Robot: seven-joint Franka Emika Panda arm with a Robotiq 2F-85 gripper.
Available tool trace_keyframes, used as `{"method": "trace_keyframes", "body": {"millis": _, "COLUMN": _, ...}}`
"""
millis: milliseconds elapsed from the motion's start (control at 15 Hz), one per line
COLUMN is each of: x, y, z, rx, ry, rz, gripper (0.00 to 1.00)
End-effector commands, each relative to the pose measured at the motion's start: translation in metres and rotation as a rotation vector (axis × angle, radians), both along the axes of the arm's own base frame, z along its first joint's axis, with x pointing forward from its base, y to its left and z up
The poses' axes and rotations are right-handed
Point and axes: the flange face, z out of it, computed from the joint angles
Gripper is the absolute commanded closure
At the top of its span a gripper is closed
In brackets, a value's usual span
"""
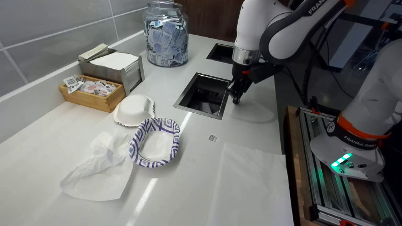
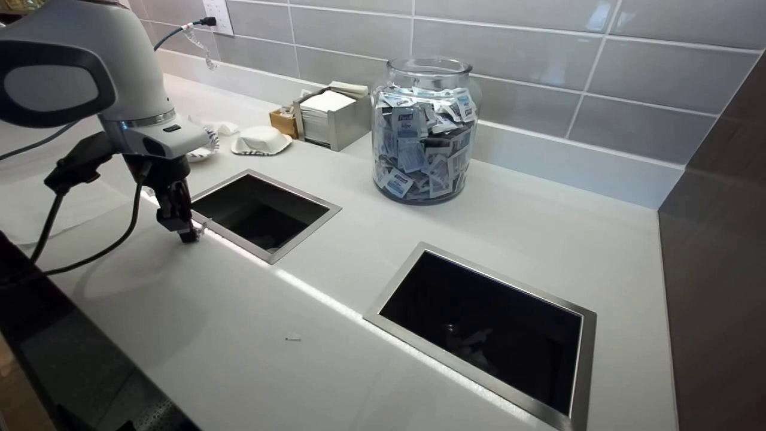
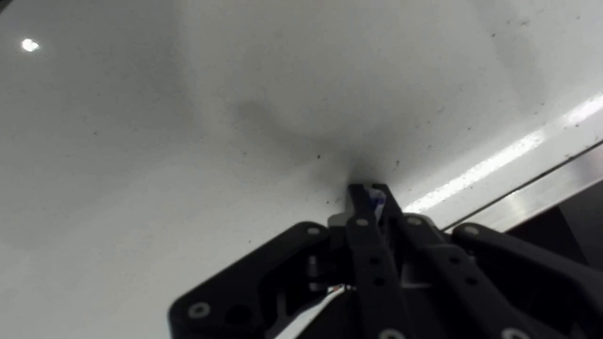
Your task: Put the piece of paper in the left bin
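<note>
Clenching a small white-and-blue piece of paper (image 3: 377, 197) between its tips, the claw (image 1: 236, 100) points down close over the table (image 1: 188, 191), between the left bin (image 1: 198, 112) and the table edge facing the arm's base (image 1: 361, 150); the paper is outside the bin, just beside its rim, and whether the tips touch the surface cannot be told. Nearer the table edge at the dark panel (image 2: 724, 287) lies the right bin (image 2: 586, 359), and along the edge by the tiled wall (image 2: 508, 54) stand a glass jar (image 1: 165, 14) holding many packets (image 2: 419, 155), a napkin holder (image 1: 108, 75) and a wooden box (image 1: 88, 99).
</note>
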Motion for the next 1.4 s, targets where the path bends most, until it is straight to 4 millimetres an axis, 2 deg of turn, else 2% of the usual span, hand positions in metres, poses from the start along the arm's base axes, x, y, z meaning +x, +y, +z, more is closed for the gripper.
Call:
{"method": "trace_keyframes", "body": {"millis": 0, "x": 0.001, "y": 0.004, "z": -0.003, "rx": 0.01, "ry": -0.004, "rz": -0.019, "gripper": 0.98}}
{"method": "trace_keyframes", "body": {"millis": 67, "x": 0.002, "y": 0.005, "z": -0.001, "rx": 0.01, "ry": -0.006, "rz": -0.017, "gripper": 0.69}}
{"method": "trace_keyframes", "body": {"millis": 133, "x": 0.002, "y": 0.006, "z": 0.001, "rx": 0.008, "ry": -0.008, "rz": -0.014, "gripper": 0.68}}
{"method": "trace_keyframes", "body": {"millis": 200, "x": 0.001, "y": 0.008, "z": 0.002, "rx": 0.008, "ry": -0.008, "rz": -0.014, "gripper": 0.62}}
{"method": "trace_keyframes", "body": {"millis": 533, "x": 0.001, "y": 0.026, "z": 0.013, "rx": -0.029, "ry": -0.021, "rz": 0.002, "gripper": 0.24}}
{"method": "trace_keyframes", "body": {"millis": 733, "x": 0.003, "y": 0.024, "z": 0.019, "rx": -0.042, "ry": -0.055, "rz": 0.007, "gripper": 0.01}}
{"method": "trace_keyframes", "body": {"millis": 1333, "x": 0.001, "y": 0.022, "z": 0.003, "rx": -0.04, "ry": -0.031, "rz": 0.026, "gripper": 0.0}}
